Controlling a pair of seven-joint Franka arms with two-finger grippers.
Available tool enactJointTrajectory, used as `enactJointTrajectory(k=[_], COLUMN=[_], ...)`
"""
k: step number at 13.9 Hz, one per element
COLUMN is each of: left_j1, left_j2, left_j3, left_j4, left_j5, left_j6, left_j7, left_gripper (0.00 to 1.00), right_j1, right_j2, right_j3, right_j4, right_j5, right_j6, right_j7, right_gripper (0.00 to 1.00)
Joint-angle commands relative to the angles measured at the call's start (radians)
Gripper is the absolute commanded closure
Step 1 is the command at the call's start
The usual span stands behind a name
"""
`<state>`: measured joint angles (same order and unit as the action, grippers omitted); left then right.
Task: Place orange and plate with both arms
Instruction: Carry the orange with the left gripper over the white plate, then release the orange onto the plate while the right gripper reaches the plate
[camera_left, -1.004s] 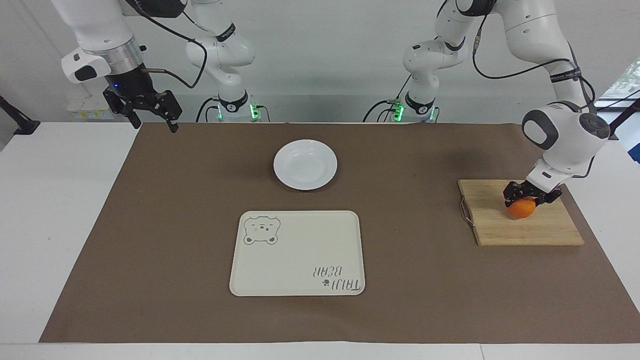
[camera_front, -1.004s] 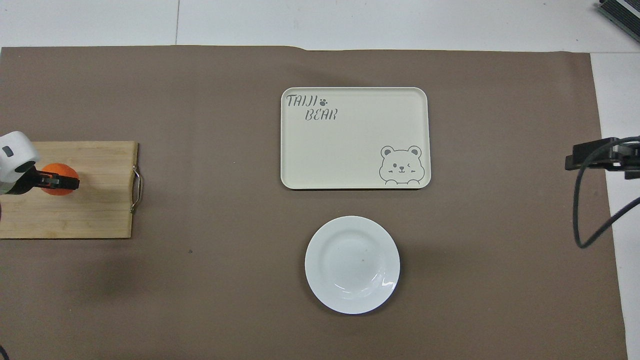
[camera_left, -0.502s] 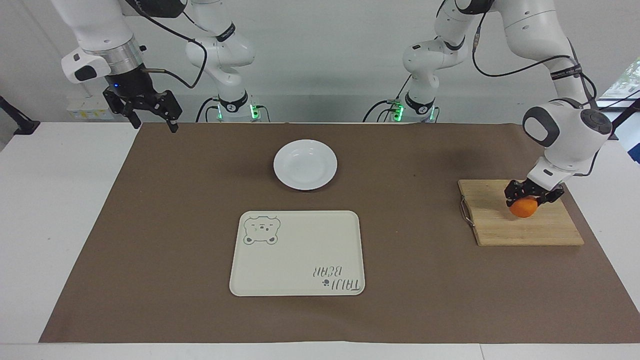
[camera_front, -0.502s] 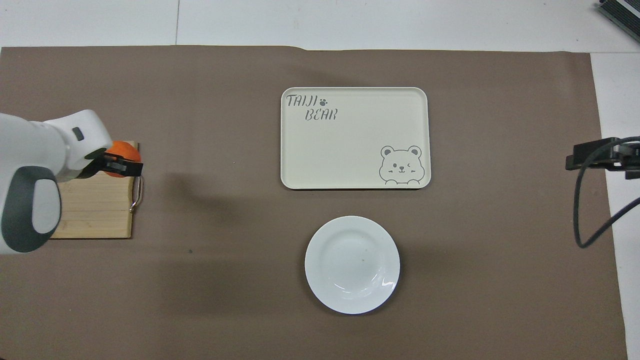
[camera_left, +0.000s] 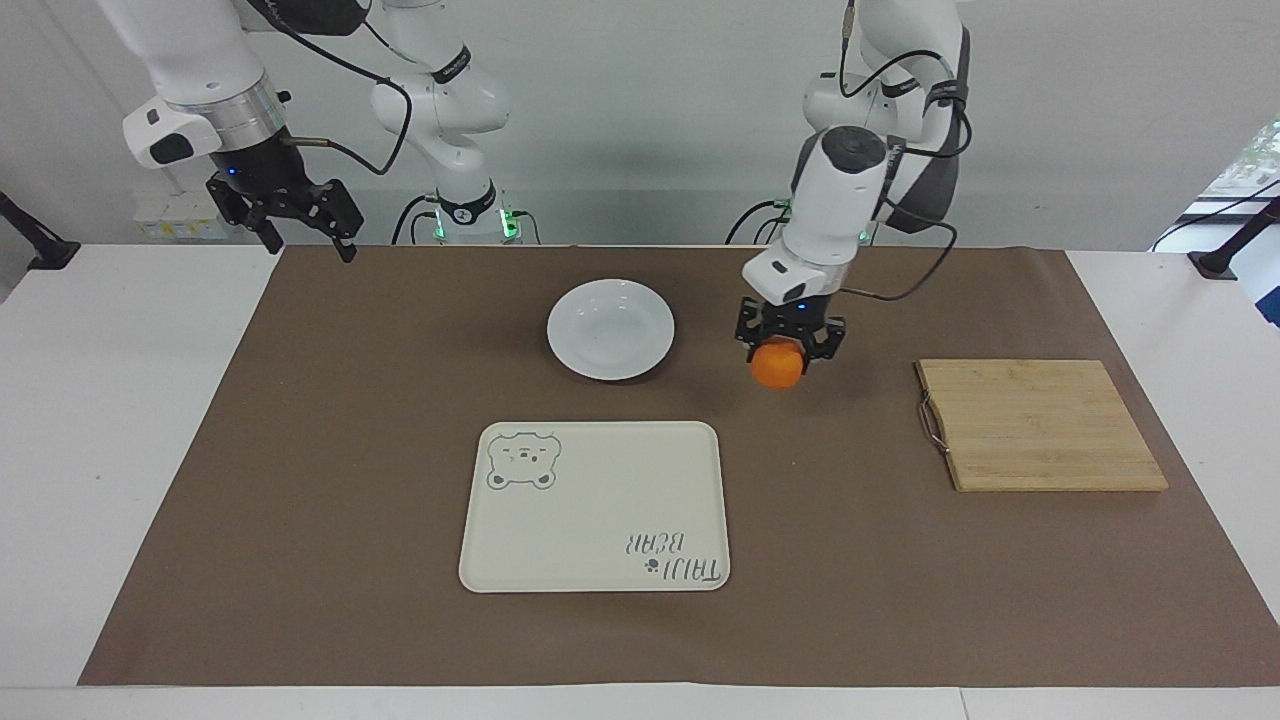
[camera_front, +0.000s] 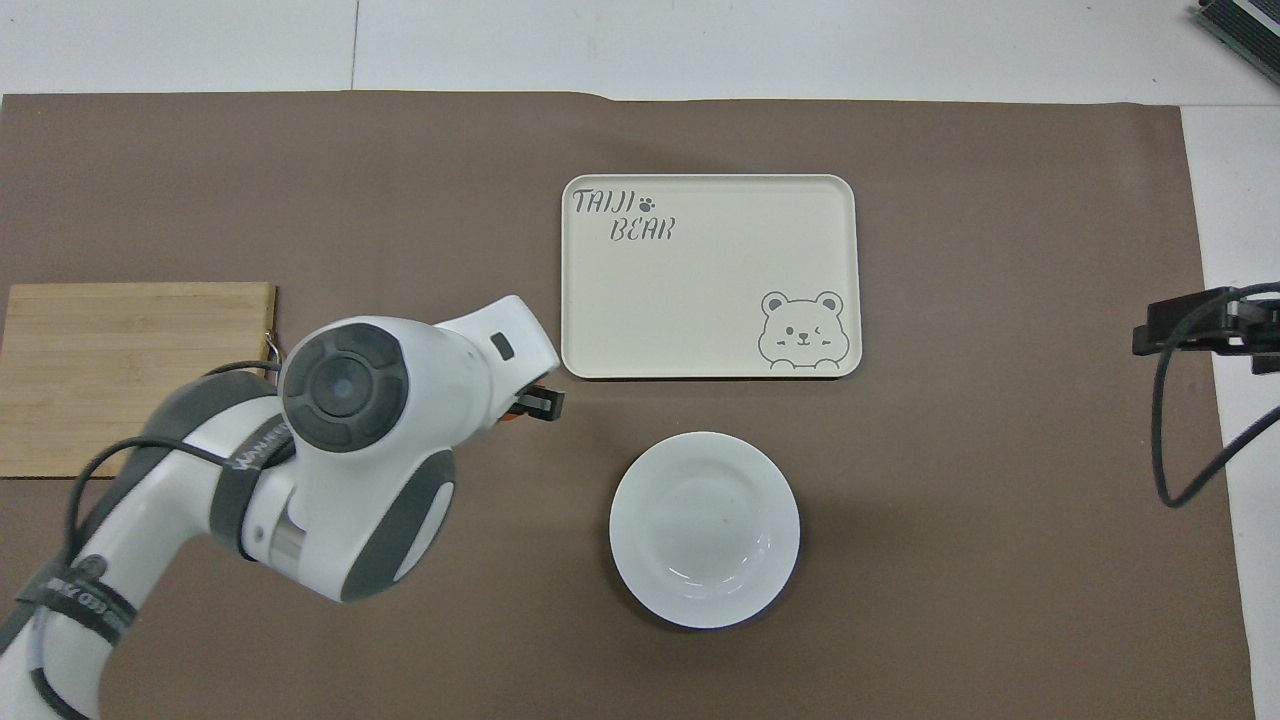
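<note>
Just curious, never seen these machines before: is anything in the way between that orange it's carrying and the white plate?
Nothing visible. The left tool holds the orange in the air over bare mat beside the empty plate.

The left gripper (camera_left: 779, 352) grips the orange (camera_left: 777, 366), raised over the brown mat (camera_left: 850, 560) between the plate (camera_left: 610, 329) and the cutting board (camera_left: 1040, 424). The right gripper (camera_left: 300, 228) waits, jaws apart, over the mat's edge.
</note>
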<state>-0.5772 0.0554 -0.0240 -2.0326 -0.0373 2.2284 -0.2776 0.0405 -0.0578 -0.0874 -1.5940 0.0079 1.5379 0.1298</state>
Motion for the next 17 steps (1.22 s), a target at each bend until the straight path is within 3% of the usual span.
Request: enactJointTrajectory(k=[1, 8, 10, 11, 12, 13, 17], left_j1=[-0.116, -0.314, -0.326, -0.326, -0.331, -0.343, -0.343], left_j2=[0.038, 0.159, 0.184, 0.185, 0.185, 0.182, 0.179], left_j3=[0.022, 0.016, 0.015, 0.013, 0.013, 0.013, 0.015], left_j4=[-0.009, -0.006, 0.0, 0.0, -0.006, -0.011, -0.009], left_j5=[-0.08, -0.116, -0.116, -0.116, -0.116, -0.118, -0.116], left_j6=[0.062, 0.214, 0.249, 0.252, 0.238, 0.232, 0.183], left_j7=[-0.077, -0.264, -0.304, -0.307, -0.305, -0.305, -0.295], left_gripper=[1.0, 1.0, 0.86, 0.65, 0.29, 0.01, 0.0], right_j1=[-0.004, 0.002, 0.001, 0.001, -0.002, -0.002, -0.002], right_j2=[0.003, -0.031, -0.039, -0.043, -0.046, -0.051, -0.068], right_j3=[0.011, 0.014, 0.014, 0.014, 0.014, 0.012, 0.014], right_j4=[0.016, -0.038, -0.052, -0.058, -0.061, -0.072, -0.107], right_j5=[-0.003, 0.021, 0.026, 0.039, 0.052, 0.055, 0.069], right_j6=[-0.021, -0.013, -0.013, -0.013, -0.013, -0.013, -0.016], right_j7=[0.001, -0.093, -0.098, -0.101, -0.101, -0.101, -0.128], right_gripper=[0.0, 0.0, 0.0, 0.0, 0.0, 0.0, 0.0])
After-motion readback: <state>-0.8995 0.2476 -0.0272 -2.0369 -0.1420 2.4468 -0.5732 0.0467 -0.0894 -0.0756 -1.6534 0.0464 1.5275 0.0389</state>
